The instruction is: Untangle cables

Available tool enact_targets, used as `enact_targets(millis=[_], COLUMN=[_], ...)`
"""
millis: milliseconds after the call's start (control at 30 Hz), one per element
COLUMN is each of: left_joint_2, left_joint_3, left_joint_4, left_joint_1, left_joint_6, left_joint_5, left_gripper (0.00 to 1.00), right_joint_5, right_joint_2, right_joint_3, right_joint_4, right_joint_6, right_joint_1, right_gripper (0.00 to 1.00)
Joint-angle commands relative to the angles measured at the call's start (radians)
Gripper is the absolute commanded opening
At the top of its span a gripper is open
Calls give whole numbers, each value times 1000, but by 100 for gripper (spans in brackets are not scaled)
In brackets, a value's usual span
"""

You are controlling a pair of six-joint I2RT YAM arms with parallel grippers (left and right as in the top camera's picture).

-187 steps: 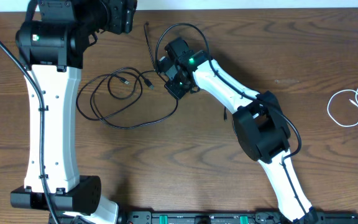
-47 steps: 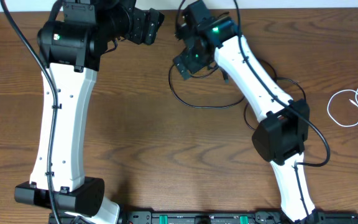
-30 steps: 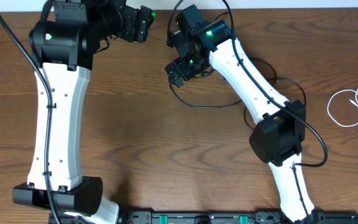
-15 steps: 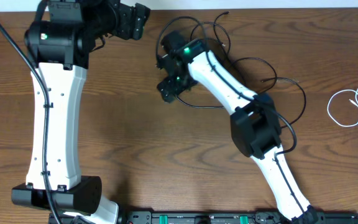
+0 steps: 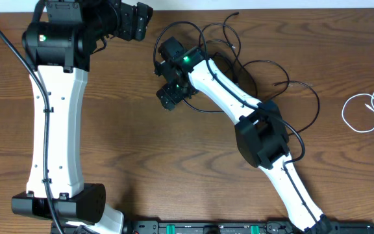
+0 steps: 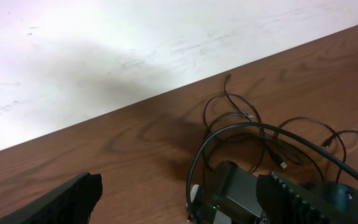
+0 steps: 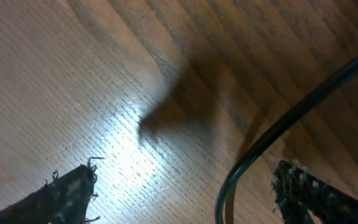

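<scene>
Since the white cable (image 5: 362,112) already lies alone at the 3 o'clock edge, well apart from the rest, your work is the black cable (image 5: 317,104), heaped around 1 o'clock under and beside the right arm (image 5: 226,75). Your right gripper (image 7: 185,193) sits low over the table (image 5: 174,169) at about 11 o'clock, jaws wide, one black strand loose beside a finger and nothing gripped; I read that as lining up a pinch. Farthest out at 11 o'clock, your left gripper (image 5: 139,19) hangs wide open and empty, probably parked clear of the loops.

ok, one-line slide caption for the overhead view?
Right tool open at the edge of the sprawled black cable; white cable lies apart, far right of frame.
</scene>
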Motion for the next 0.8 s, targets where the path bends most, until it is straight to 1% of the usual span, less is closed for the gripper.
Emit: enact_targets(millis=[0,167,400,667,767], left_joint_2=[-34,-48,-55,-56,-56], left_joint_3=[-6,-6,-6,-6,-6], left_joint_4=[4,3,3,2,2], left_joint_1=[4,4,4,4,4], left_joint_6=[9,9,9,9,9], left_joint_5=[-6,-6,-6,-6,-6], left_gripper=[84,84,84,84,84], right_joint_5=[1,2,14,28,32], right_joint_2=[25,25,25,25,25], right_joint_3=[2,2,2,1,-6], right_joint_4=[10,13,8,2,1], right_joint_6=[9,18,18,18,18], right_joint_1=[-1,-8,-13,-17,-17], right_gripper=[89,80,79,73,73])
